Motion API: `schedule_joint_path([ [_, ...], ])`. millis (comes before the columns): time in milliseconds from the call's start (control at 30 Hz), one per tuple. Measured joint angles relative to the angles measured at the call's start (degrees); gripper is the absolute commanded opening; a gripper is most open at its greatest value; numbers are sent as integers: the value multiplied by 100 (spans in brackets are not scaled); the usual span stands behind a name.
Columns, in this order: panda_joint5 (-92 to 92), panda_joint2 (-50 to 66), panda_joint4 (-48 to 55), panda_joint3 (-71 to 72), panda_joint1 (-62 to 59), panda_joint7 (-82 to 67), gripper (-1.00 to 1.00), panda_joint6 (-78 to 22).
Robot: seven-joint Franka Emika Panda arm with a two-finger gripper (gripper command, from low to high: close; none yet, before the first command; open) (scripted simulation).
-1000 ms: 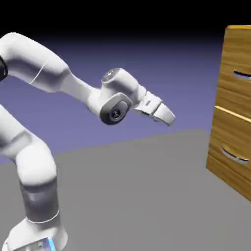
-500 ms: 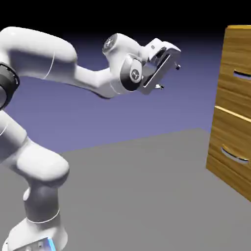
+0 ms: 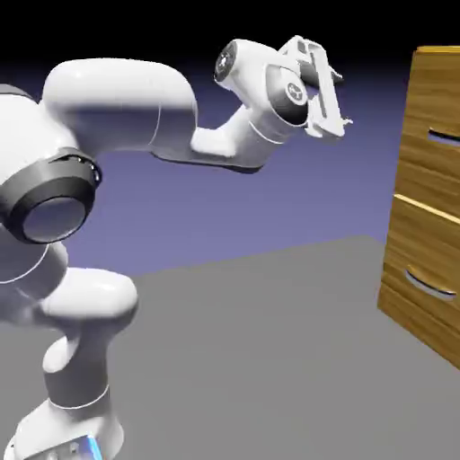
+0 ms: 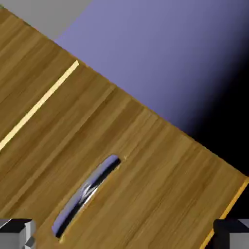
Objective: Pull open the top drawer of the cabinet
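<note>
We see our white robot arm (image 3: 130, 106) reaching above the grey desk (image 3: 243, 350), its tool (image 3: 347, 99) wide open and holding nothing, well apart from the wooden cabinet (image 3: 427, 216) at the exterior view's right, whose top drawer (image 3: 436, 166), closed, has a curved silver handle (image 3: 444, 137).

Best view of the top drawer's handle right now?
The hand view: the top drawer's handle shows there whole, end to end, large and unobstructed. The exterior view shows it small, cut off by the picture's right edge, though it also shows the gripper short of the cabinet.
</note>
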Motion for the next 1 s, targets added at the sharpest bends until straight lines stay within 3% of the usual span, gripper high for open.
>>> schedule_joint_path([
  [1000,-6892,-444,3482,-4799,5575,-7360,0,-603],
])
